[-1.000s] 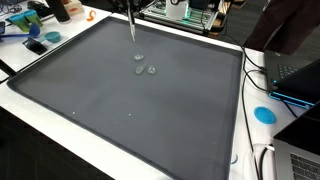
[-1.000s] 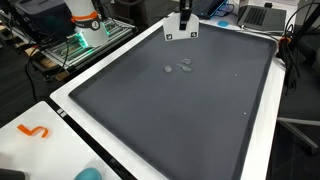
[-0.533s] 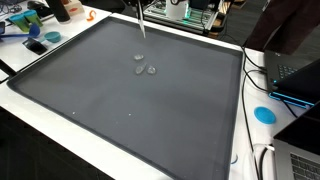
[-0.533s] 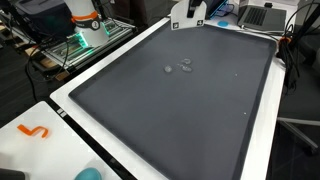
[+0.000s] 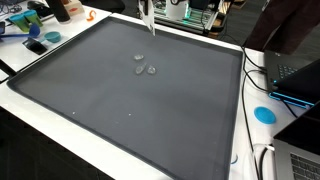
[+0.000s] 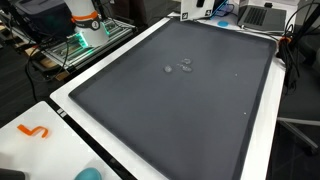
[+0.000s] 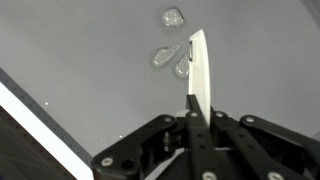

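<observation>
Hand (image 7: 193, 124) clenched on flat white plate (image 7: 199, 70); hovers at top edge of exterior frame, well apart from three clear pieces (image 5: 143, 66) lying upper centre on dark mat (image 5: 150, 125); judged step: plate held aloft; next move calls for lowering tip beside pieces, gently.

Top edge chops off most of the pincer (image 5: 149, 18) in both exterior views, so can't tell how its jaws stand. The clear blobs (image 5: 151, 70) mid-mat (image 5: 120, 115) are too tiny to identify. In the wrist view, a white plate (image 7: 198, 75) covers one blob's edge.
</observation>
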Robot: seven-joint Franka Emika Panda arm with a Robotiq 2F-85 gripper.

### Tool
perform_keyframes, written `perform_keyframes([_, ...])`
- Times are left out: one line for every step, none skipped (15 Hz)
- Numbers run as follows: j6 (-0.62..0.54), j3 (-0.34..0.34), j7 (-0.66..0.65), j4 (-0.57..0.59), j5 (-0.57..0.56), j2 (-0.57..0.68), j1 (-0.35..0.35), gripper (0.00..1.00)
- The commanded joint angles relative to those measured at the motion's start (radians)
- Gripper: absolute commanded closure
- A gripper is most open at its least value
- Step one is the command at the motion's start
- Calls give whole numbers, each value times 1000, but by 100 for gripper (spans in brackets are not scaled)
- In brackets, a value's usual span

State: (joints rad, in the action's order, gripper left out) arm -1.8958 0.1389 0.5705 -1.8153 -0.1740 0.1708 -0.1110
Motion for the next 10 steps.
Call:
perform_keyframes([49, 8, 28, 60, -39, 28, -11, 99])
perform_keyframes([56, 10, 29, 70, -43, 31, -13, 99])
perform_keyframes([63, 11, 31, 80, -45, 34, -14, 99])
perform_keyframes([68, 12, 34, 88, -45, 37, -15, 99])
perform_keyframes([82, 13, 33, 98, -43, 41, -16, 99])
perform_keyframes([45, 12, 22, 69, -22, 25, -9, 99])
perform_keyframes([48, 13, 22, 75, -22, 27, -9, 96])
perform_keyframes([48, 13, 22, 75, -22, 27, -9, 96])
perform_keyframes([48, 13, 22, 75, -22, 27, -9, 96])
perform_keyframes([47, 13, 22, 75, -22, 27, -9, 96])
